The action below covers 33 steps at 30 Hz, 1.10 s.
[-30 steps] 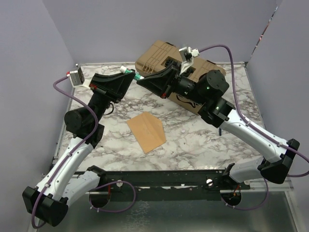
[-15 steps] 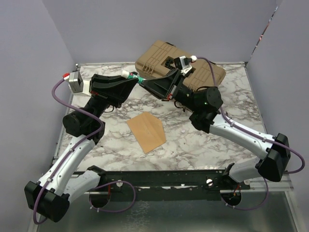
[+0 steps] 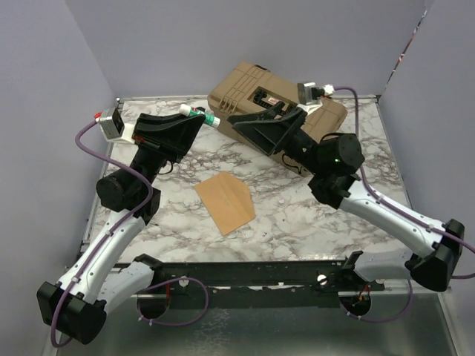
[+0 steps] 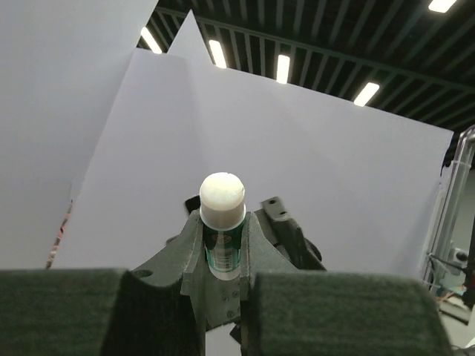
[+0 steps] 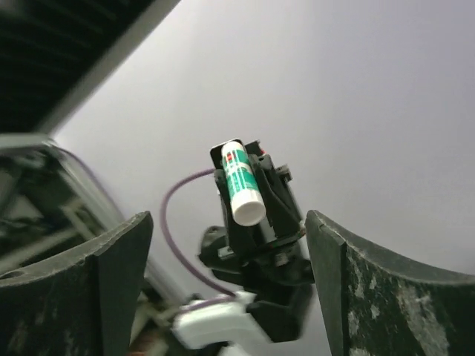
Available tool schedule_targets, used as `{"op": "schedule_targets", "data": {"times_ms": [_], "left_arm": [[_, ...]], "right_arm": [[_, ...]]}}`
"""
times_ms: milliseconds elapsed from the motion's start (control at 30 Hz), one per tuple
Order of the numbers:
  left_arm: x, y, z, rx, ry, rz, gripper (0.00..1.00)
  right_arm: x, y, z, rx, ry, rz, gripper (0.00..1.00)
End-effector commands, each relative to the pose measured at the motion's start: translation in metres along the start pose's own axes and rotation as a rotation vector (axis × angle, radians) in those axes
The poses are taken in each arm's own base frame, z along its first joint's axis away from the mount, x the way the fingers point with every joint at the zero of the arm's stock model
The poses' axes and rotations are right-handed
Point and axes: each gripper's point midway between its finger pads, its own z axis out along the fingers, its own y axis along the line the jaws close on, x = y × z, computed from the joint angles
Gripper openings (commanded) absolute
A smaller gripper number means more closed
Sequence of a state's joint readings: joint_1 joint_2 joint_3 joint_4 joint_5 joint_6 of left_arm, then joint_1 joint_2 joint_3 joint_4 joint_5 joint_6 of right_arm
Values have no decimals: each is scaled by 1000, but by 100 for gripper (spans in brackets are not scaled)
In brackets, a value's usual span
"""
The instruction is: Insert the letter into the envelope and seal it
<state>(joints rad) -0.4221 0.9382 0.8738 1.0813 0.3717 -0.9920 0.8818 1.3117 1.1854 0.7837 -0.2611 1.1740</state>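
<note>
From above, your envelope lies flat on the marble bench, on the near side of the tan case and apart from it. Just left of the case, the raised left claw clamps a glue stick; the right claw faces it over the case's front. Your left wrist view shows the stick's white cap poking past its fingers. Your right wrist view shows that claw spread wide.

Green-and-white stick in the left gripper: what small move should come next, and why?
Probably ease the open, empty right gripper onto the white end of the glue stick, likely the twist base. The left gripper holds the stick aloft facing it, and the envelope lies on the table.
</note>
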Motion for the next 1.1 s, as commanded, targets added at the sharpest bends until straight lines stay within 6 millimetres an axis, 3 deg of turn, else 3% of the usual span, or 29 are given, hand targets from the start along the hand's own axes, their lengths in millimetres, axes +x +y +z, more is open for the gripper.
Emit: {"op": "schedule_targets", "data": {"times_ms": [0, 167, 367, 700, 1067], "left_arm": [[-2, 12, 2, -115, -9, -186, 0], [6, 22, 1, -190, 25, -279, 0], [7, 24, -2, -212, 19, -321, 0], [3, 28, 3, -217, 5, -299, 0], [3, 26, 4, -210, 9, -291, 0]], "right_arm": [[-16, -2, -11, 75, 53, -606, 87], [-4, -22, -14, 30, 280, -1068, 86], [-10, -33, -11, 0, 340, -1336, 80], [-18, -29, 7, -41, 283, -1408, 55], [-11, -20, 13, -110, 269, -1367, 50]]}}
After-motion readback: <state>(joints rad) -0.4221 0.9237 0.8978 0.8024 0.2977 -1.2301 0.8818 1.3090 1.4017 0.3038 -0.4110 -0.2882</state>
